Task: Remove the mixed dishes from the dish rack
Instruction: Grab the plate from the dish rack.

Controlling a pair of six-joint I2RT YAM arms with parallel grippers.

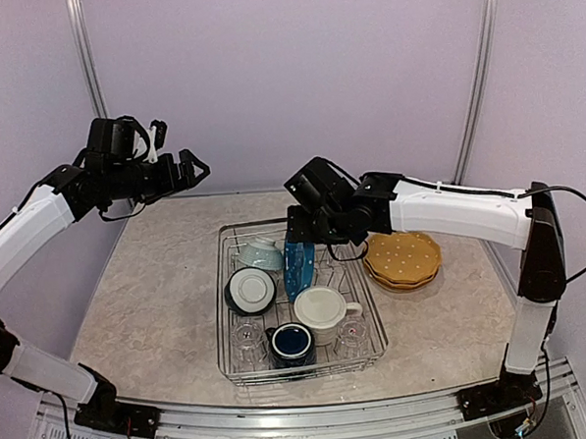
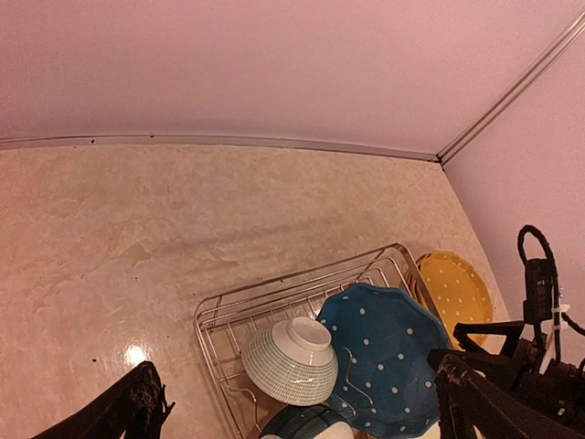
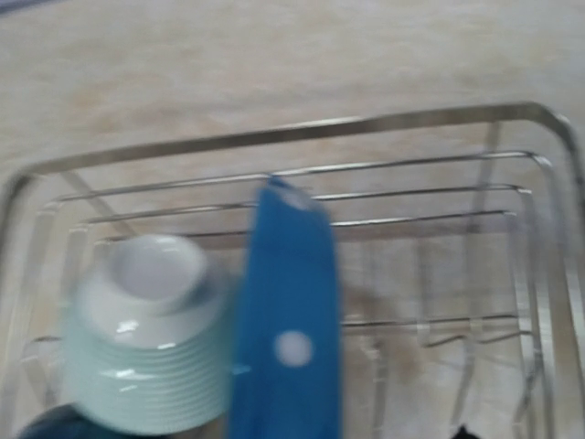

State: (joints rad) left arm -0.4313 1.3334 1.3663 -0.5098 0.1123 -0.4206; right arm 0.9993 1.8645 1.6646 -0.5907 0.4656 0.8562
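The dish rack (image 1: 221, 322) holds an upright blue dotted plate (image 1: 299, 266), an overturned pale teal bowl (image 1: 261, 253), a second bowl (image 1: 250, 291), a cream mug (image 1: 322, 311), a navy mug (image 1: 293, 343) and two clear glasses (image 1: 248, 340). My right gripper (image 1: 304, 237) hovers right over the blue plate's top edge. In the right wrist view the plate (image 3: 288, 329) stands edge-on and blurred in the middle, with one fingertip (image 3: 462, 432) well clear of it, so the jaws are open. My left gripper (image 1: 194, 171) is raised far left of the rack, open and empty.
A stack of yellow dotted plates (image 1: 403, 258) lies on the table just right of the rack. The back wall and a corner post (image 1: 477, 82) stand behind. The left wrist view looks down on the rack's far end (image 2: 274, 291).
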